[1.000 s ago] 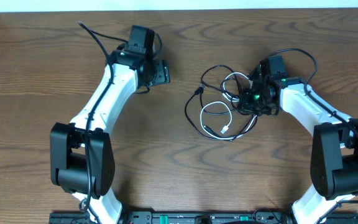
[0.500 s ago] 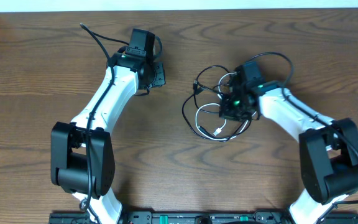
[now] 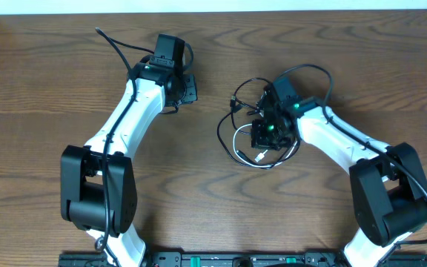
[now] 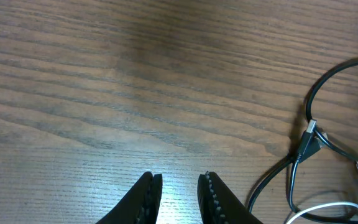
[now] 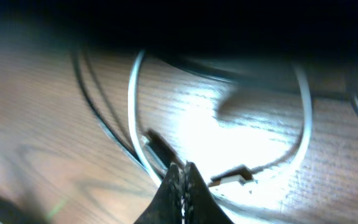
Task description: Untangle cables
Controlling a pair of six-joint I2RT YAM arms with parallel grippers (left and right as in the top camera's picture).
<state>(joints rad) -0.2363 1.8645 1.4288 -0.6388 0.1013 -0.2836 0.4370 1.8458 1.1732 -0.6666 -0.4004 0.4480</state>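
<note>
The cables lie in a tangle right of the table's middle: black loops [image 3: 219, 132] and a white cable ending in a small plug [image 3: 260, 156]. My right gripper [image 3: 262, 137] is down on this bundle. In the right wrist view its fingers are pressed together [image 5: 182, 171], with a black cable [image 5: 157, 148] running into their tips and the white loop [image 5: 132, 93] and its plug [image 5: 235, 176] lying beside them. My left gripper [image 3: 191, 87] hovers left of the bundle. Its jaws [image 4: 179, 186] stand slightly apart with nothing between them, and a black cable [image 4: 307, 140] lies to their right.
The wooden table [image 3: 50, 89] stretches around both arms. The thick black cable [image 3: 306, 69] arching over the right wrist belongs to the arm. The table's far edge [image 3: 213, 10] runs along the top, and the arm bases stand at the near edge.
The right gripper has moved left and toward the near edge, and the cable bundle shifted slightly left with it. The left gripper's jaws have narrowed; that arm stayed in place.
</note>
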